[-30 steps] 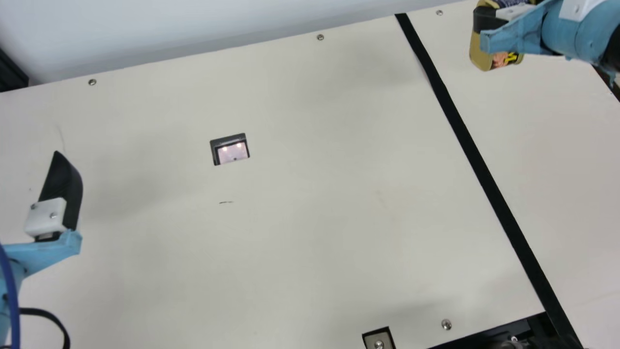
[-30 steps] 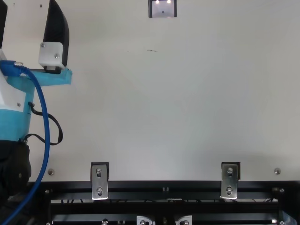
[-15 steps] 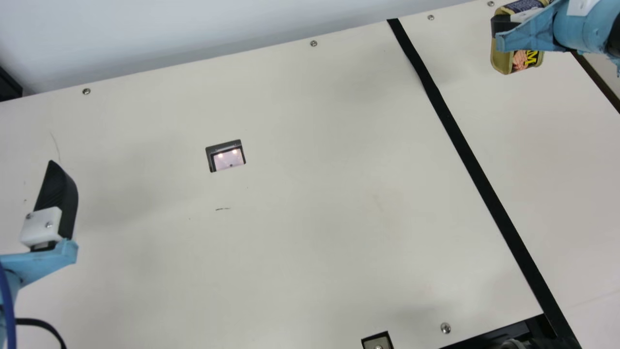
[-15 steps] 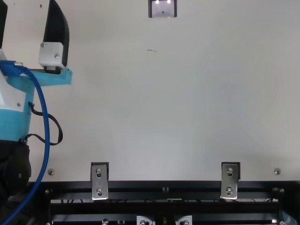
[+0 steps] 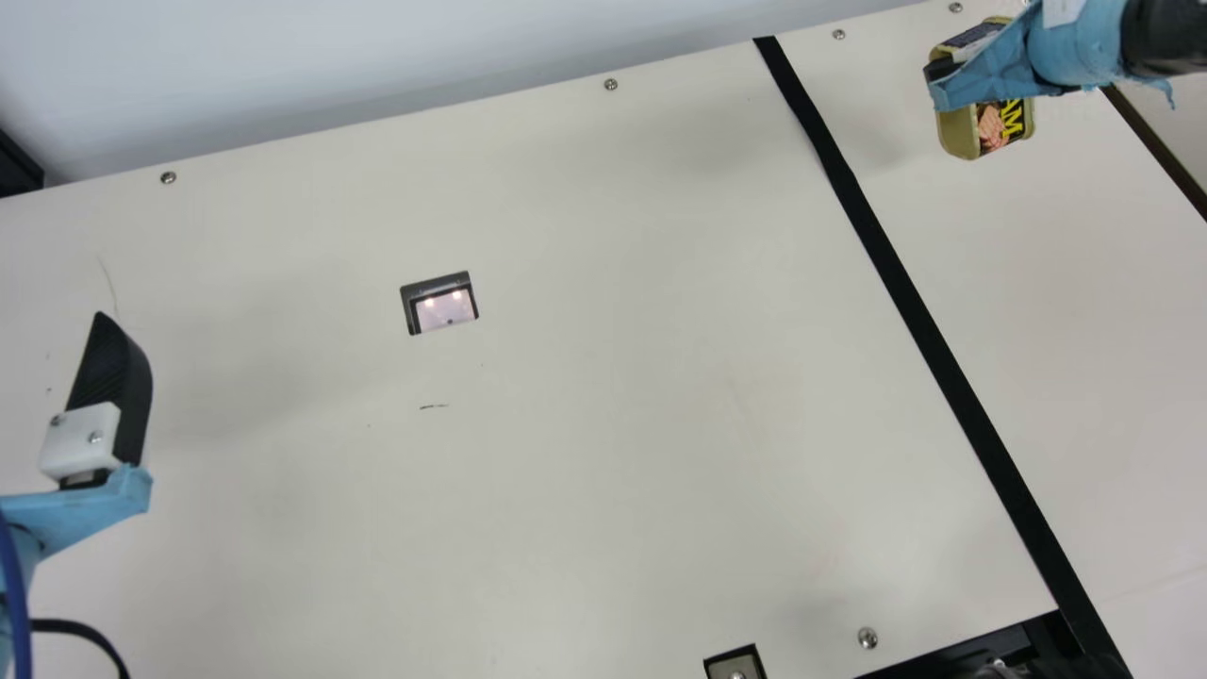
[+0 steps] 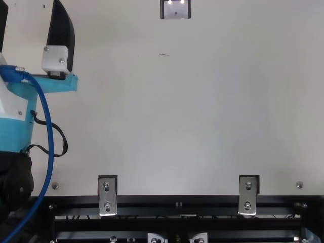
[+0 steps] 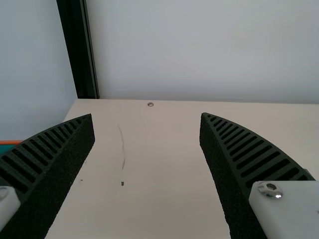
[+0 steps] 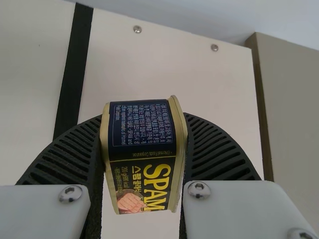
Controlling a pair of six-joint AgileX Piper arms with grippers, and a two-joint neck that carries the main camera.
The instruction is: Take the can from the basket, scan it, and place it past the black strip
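You are probably looking at a robotics lab, though the tight views make that a fair guess. Your cream table is a plain board fixed with screws, with a scanner sunk into it and a black strip across it. You can see metal brackets on a black rail, a blue cable along your left arm, and a bare, pale wall behind.

Metal brackets on black rail; screws in cream table; pale wall beyond.
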